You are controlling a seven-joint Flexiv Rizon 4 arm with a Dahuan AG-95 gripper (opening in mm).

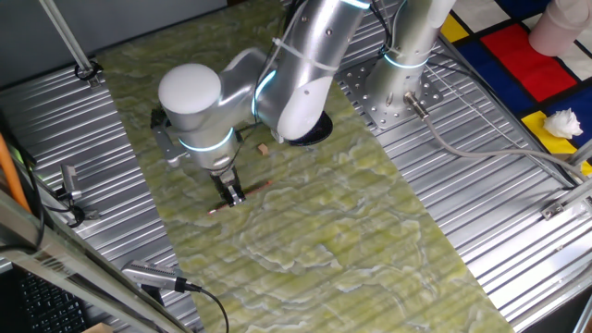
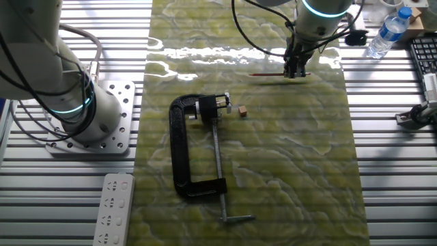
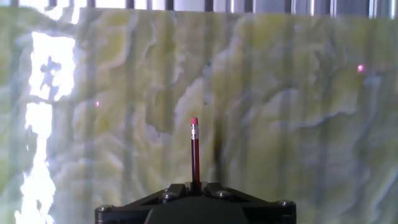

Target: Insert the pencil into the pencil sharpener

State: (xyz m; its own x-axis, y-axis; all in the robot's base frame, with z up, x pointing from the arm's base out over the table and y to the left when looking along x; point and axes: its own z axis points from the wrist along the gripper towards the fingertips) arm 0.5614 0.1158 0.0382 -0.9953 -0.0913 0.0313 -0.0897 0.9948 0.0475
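The reddish-brown pencil [image 3: 194, 155] with a pink eraser end runs straight out from between my jaws in the hand view. My gripper [image 1: 231, 193] is shut on it, low over the green mat. The pencil [image 1: 252, 189] lies about level with the mat and sticks out on both sides of the fingers. In the other fixed view the gripper [image 2: 295, 71] stands at the mat's far edge, with the pencil [image 2: 266, 74] pointing left. The pencil sharpener [image 2: 208, 106] is a small dark block held in the jaws of the black clamp [image 2: 181, 147], well away from the gripper.
A small brown cube [image 2: 242, 109] lies just right of the clamp's jaws and also shows in one fixed view [image 1: 263, 147]. The arm's base [image 2: 89, 126] stands left of the mat. A water bottle [image 2: 386, 33] and a white power strip [image 2: 113, 208] lie off the mat.
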